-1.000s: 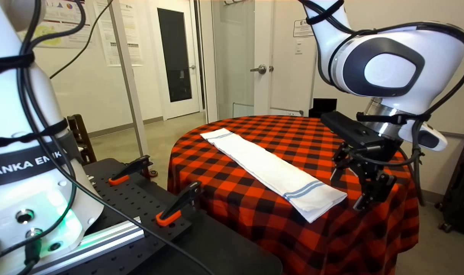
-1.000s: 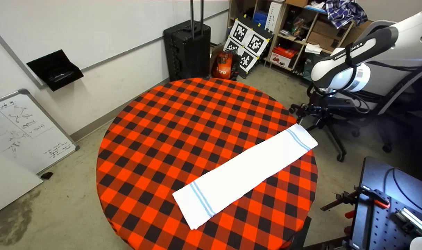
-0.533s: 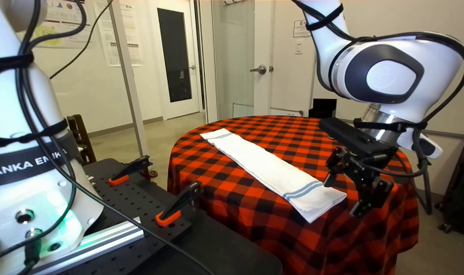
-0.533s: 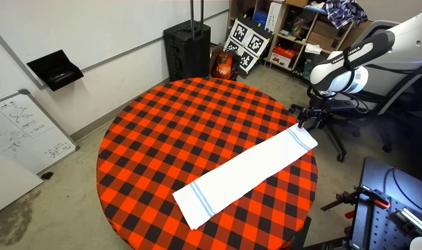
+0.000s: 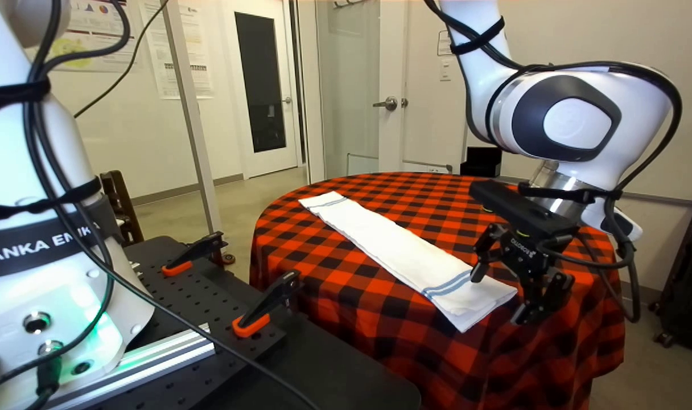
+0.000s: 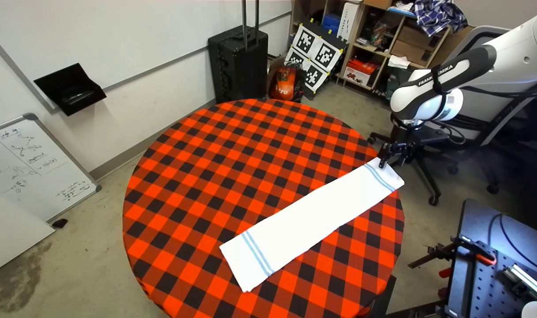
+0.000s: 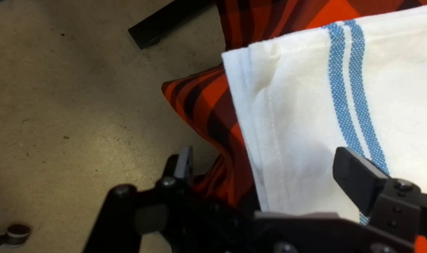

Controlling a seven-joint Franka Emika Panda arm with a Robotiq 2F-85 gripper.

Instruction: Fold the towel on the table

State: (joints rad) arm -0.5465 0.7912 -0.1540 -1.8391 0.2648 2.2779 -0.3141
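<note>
White towel (image 6: 312, 221) (striped) — end effector (image 5: 497, 299) agape at edge

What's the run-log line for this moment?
towel: long strip on table | gripper: open, at one striped end | grasp: none

"Where is the towel (image 6: 312, 216)?"
"I see it on the table (image 6: 233, 168), one end by the edge."
"And your gripper (image 7: 264, 158)?"
"At that end, one finger (image 7: 355, 179) over it, one past."

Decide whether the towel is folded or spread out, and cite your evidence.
Folded: the towel lies as a long, narrow strip in both exterior views, and the wrist view shows layered edges at one end.
</note>
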